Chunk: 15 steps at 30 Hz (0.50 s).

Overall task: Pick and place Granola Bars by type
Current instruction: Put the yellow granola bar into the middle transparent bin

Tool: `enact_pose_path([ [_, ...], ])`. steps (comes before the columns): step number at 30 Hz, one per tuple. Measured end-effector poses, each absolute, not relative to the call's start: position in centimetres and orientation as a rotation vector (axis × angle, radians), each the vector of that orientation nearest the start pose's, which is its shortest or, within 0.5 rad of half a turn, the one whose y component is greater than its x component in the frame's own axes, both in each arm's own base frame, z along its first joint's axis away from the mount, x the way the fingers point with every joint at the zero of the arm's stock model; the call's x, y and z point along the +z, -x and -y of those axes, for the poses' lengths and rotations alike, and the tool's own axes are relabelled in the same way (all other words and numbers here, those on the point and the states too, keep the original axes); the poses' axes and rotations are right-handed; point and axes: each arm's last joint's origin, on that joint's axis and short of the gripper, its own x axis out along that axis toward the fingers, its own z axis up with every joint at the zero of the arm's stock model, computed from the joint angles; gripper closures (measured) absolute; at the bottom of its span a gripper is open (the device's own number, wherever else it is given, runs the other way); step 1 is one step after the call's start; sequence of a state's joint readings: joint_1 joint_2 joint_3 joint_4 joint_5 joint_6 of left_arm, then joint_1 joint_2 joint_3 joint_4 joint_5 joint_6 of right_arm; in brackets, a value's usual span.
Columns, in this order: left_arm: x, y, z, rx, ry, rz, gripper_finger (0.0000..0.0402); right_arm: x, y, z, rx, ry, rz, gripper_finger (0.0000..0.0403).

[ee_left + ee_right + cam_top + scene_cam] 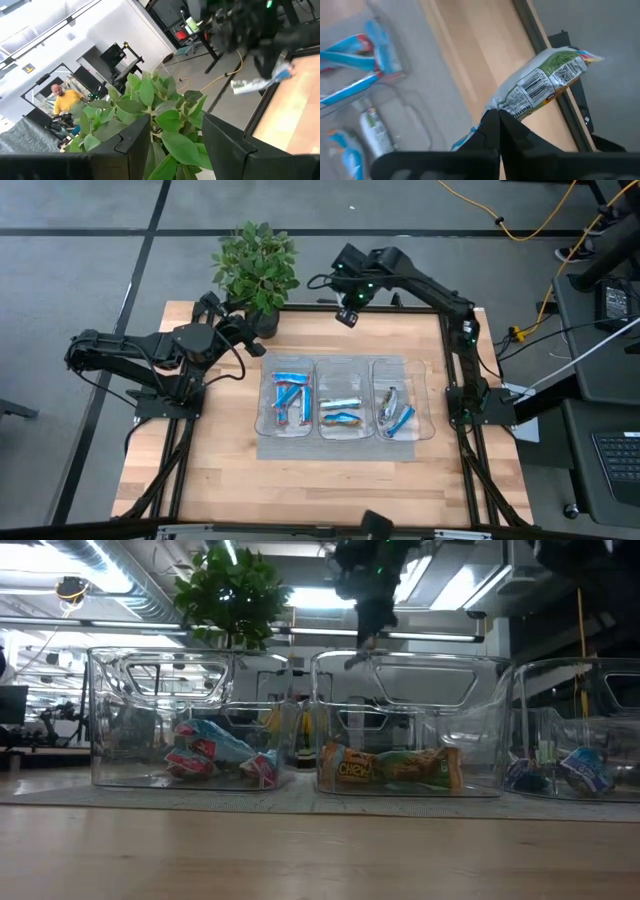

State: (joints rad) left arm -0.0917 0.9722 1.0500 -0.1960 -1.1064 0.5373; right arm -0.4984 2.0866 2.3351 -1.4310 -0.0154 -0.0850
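Note:
My right gripper [348,307] is raised over the table's far edge and is shut on a green-and-white foil granola bar [540,82]. The same bar [260,82] shows far off in the left wrist view. Three clear bins sit on a grey mat. The left bin [268,415] holds blue-and-red bars [215,752]. Brown-orange bars [390,768] lie in the middle bin [320,720], and blue and silver bars [395,412] in the right bin [428,420]. My left gripper [175,145] waits open beside the potted plant [255,265], at the far left. My right gripper pinches the bar between its two fingers [512,132] at one crimped end [496,106]. The rest of the bar sticks out past the fingertips, barcode side toward the wrist camera. It is lifted clear of the table and the bins.
The potted plant stands at the table's far left corner, close in front of my left gripper. The grey mat [340,448] with the bins fills the table's middle. Bare wood [300,490] lies near the front edge. Desks, cables and a person [65,100] are in the room beyond.

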Motion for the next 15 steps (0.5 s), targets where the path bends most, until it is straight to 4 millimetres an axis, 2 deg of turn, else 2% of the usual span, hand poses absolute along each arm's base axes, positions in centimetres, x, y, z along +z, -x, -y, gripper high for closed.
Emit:
enact_pose_path([
  [6, 39.0, -19.2, -0.8, 0.960, -0.568, -0.386, 0.0233, 40.2, -34.1, 15.8, -0.415, -0.174, -1.103, 0.0401],
  [15, 38.8, -19.2, -0.8, 0.954, -0.583, -0.407, 0.0233, 44.5, -32.1, 9.0, -0.468, -0.069, -0.980, 0.0402],
])
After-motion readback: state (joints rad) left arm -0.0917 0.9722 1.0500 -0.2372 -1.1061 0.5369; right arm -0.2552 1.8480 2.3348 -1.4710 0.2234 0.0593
